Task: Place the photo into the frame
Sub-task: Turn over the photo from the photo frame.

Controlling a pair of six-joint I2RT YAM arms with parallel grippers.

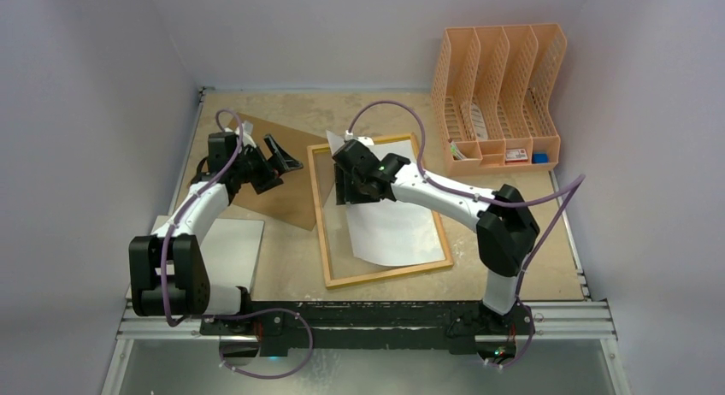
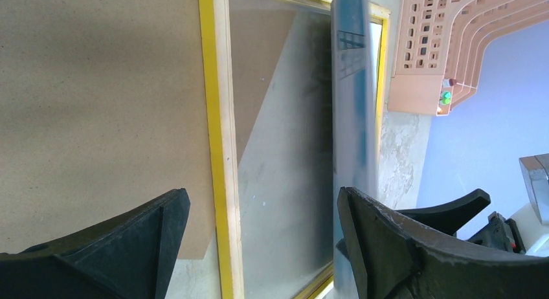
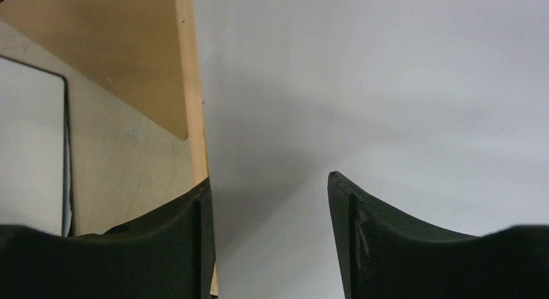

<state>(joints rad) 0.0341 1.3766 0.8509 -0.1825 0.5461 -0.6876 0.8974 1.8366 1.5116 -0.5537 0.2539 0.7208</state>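
Note:
The frame lies flat in the middle of the table, wood-coloured side up. Its yellow edge shows in the left wrist view. The photo lies white back up inside it, askew and curled, its far corner over the frame's far rail. My right gripper is open just above the photo's white back, beside the frame's left rail. My left gripper is open and empty above the brown backing board. In the left wrist view the photo's raised bluish edge shows.
The brown backing board lies left of the frame, touching its left rail. A blank grey-white panel lies at the near left by the left arm's base. A peach file rack stands at the far right.

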